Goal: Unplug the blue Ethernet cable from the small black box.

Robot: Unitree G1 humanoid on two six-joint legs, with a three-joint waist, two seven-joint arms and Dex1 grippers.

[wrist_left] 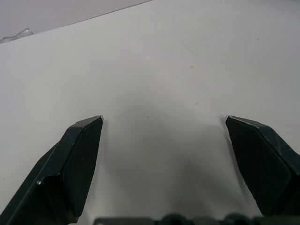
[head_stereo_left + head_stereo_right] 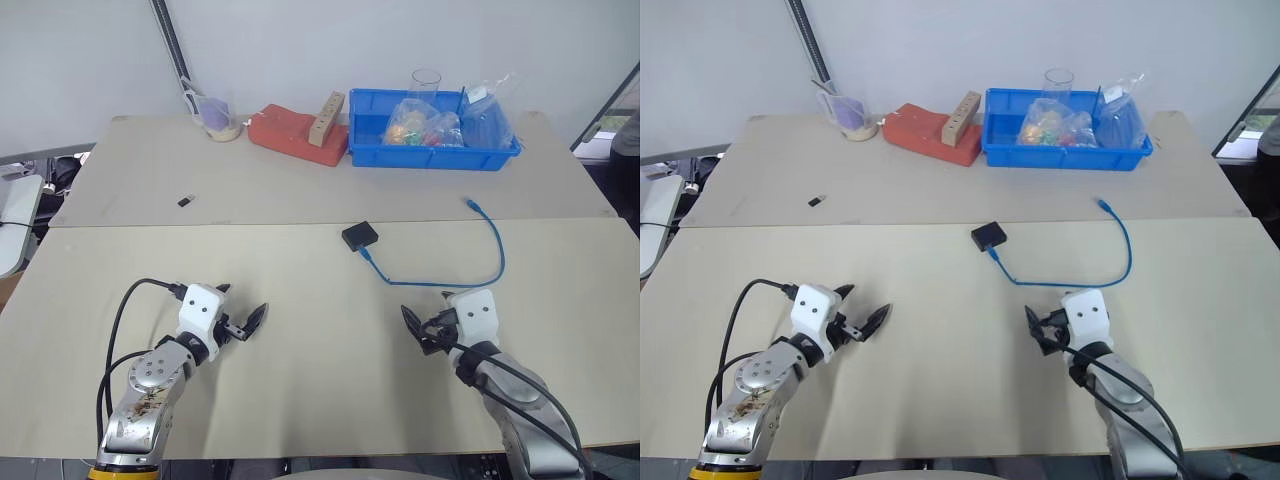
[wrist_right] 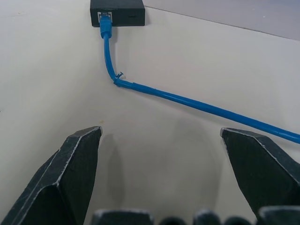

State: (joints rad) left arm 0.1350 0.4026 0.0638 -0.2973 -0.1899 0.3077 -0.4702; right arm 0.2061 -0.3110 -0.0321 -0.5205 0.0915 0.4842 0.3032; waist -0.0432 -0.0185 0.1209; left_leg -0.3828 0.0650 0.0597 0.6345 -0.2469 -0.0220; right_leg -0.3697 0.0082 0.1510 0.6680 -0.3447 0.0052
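1. Remaining plugged in, the blue Ethernet cable (image 3: 108,29) is being shown with one plug seated in the port of the small black box (image 2: 360,236); the unplugging is not yet done.
2. The box is being carried by the tabletop (image 2: 300,290) near its middle, just in front of the seam between the two boards, and the cable is being led from it toward the robot's right in a loop, its free plug (image 2: 470,203) lying on the far board.
3. Both claws are being held wide open and empty: the left claw (image 2: 248,323) is being kept low over bare tabletop, well apart from the box, and the right claw (image 2: 420,327) is being kept near the closest stretch of the cable, not touching it.
4. In the right wrist view, the box and the plugged end are being framed at the top, left of centre, beyond the spread fingers (image 3: 70,164).
5. Judged from this, the whole task is being left to do: the box is probably needing to be steadied and the plug gripped and pulled out.
6. At the far edge, a blue bin (image 2: 437,152) is being filled with clear bags of colourful items and a clear cup; beside it, a red block (image 2: 290,130) is being topped by a wooden piece, and a small cup (image 2: 222,120) is being used for purple contents, which cannot be identified.
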